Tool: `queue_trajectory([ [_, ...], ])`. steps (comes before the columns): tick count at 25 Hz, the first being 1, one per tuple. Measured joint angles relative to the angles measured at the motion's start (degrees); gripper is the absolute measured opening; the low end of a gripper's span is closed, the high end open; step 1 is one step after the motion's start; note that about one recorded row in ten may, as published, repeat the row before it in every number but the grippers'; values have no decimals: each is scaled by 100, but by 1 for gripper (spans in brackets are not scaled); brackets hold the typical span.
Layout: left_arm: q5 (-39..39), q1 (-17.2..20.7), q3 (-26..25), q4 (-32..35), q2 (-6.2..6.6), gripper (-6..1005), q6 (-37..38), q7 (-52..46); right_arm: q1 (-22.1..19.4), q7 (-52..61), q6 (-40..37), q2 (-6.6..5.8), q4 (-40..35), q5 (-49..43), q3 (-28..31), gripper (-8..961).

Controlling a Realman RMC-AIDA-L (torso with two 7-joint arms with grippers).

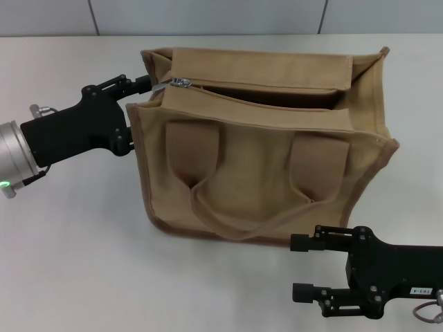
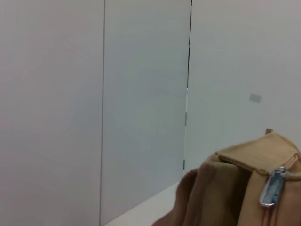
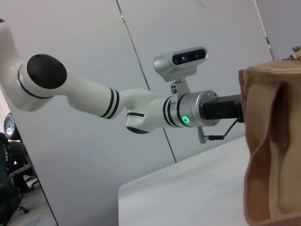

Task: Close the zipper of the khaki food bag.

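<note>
Khaki food bag (image 1: 263,149) upright at mid-table, mouth gaping — zipper (image 1: 181,83) slider parked at the bag's left top corner. Left gripper (image 1: 149,86) pressed against that corner beside the slider, fingers mostly open, whether moving or still impossible to tell. Right gripper (image 1: 299,268) low by the bag's front right — fingers spread, holding nothing.

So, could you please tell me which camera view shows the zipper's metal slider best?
The left wrist view: the slider hangs close and unobstructed at the khaki food bag's end. The head view shows it smaller, beside the left gripper. The right wrist view barely shows it.
</note>
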Motion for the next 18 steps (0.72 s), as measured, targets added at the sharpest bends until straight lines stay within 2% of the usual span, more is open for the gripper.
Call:
queue_trajectory([
  [11,-160,132,-54,-8,14,671,-25,13,3,0,46,0,0,0,9,636],
  [18,-286,142,-54,-7,23,266,-12,-19,21,17,76,0,0,1,9,627],
])
